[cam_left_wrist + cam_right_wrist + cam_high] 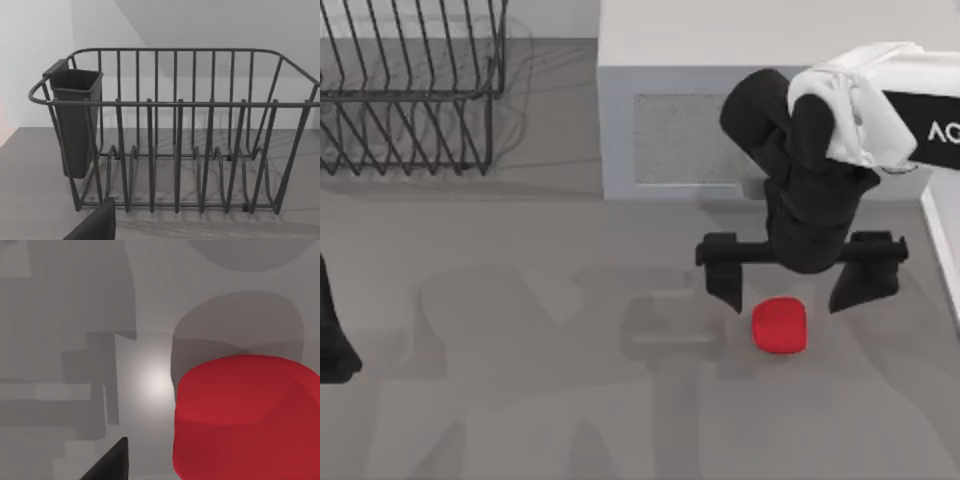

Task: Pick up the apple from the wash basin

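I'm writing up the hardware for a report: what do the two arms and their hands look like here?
The right arm has a white glossy shell with white lettering on a black band at the frame edge, then a bulky matte black wrist. Its right hand is black: a wide crossbar carrying two blocky fingers. The left arm, at the top view's left edge, shows as plain matte black. No cables show.

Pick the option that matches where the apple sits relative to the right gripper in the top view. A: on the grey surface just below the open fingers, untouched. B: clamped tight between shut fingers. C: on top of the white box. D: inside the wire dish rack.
A: the apple lies on the grey surface just below the right gripper, whose fingers are spread wide and clear of it.
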You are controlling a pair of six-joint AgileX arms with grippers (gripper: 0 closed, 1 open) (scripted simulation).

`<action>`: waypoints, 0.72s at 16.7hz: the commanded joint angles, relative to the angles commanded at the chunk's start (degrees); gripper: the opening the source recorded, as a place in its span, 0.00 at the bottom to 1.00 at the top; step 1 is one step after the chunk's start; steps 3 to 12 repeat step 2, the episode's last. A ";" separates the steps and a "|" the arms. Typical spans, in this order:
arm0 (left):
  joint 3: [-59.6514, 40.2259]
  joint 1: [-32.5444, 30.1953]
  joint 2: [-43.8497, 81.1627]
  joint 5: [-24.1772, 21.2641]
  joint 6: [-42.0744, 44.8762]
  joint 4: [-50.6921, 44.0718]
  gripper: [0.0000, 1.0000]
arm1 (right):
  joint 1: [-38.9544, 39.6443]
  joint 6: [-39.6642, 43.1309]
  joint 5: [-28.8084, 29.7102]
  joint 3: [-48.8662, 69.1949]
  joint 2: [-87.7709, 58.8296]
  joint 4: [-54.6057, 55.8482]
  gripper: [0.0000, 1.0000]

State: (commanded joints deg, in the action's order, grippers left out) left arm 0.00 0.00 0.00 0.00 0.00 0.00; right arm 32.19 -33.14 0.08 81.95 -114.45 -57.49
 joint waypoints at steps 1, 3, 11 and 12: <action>0.00 0.00 0.00 0.00 0.00 0.00 1.00 | 0.00 0.00 0.00 0.00 0.00 0.00 1.00; 0.00 0.00 0.00 0.00 0.00 0.00 1.00 | 0.00 0.00 0.00 0.00 0.00 0.00 1.00; 0.00 0.00 0.00 0.00 0.00 0.00 1.00 | 0.00 0.00 0.00 0.00 0.00 0.00 1.00; 0.00 0.00 0.00 0.00 0.00 0.00 1.00 | 0.00 0.00 0.00 0.00 0.00 0.00 1.00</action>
